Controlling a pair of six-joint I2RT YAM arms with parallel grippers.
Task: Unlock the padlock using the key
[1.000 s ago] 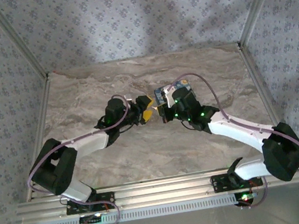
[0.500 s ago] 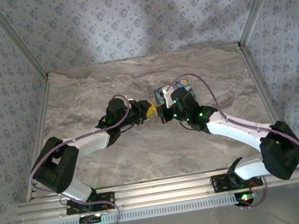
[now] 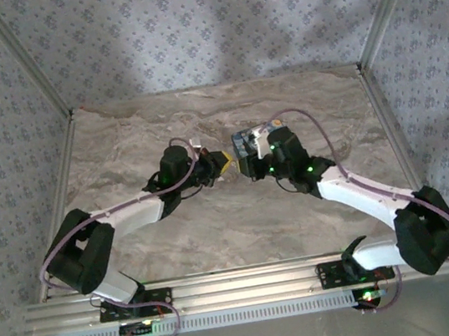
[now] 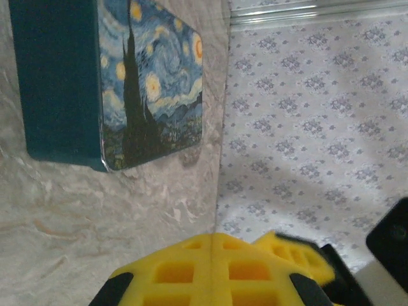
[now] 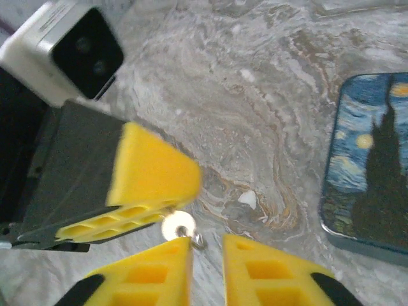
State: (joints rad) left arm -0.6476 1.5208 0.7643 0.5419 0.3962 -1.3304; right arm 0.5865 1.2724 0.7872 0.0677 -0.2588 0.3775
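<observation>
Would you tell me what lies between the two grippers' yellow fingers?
In the right wrist view, a small round silvery metal piece sits just under the left gripper's fingers, beside the right gripper's fingers.

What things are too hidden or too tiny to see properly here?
Silver ring, right wrist view: partly under the left gripper, near the right gripper; what it is, cannot tell.
Top view: anything between the two grippers is too small.
Left wrist view: bottom edge cuts off the fingers, hiding what they pinch.
</observation>
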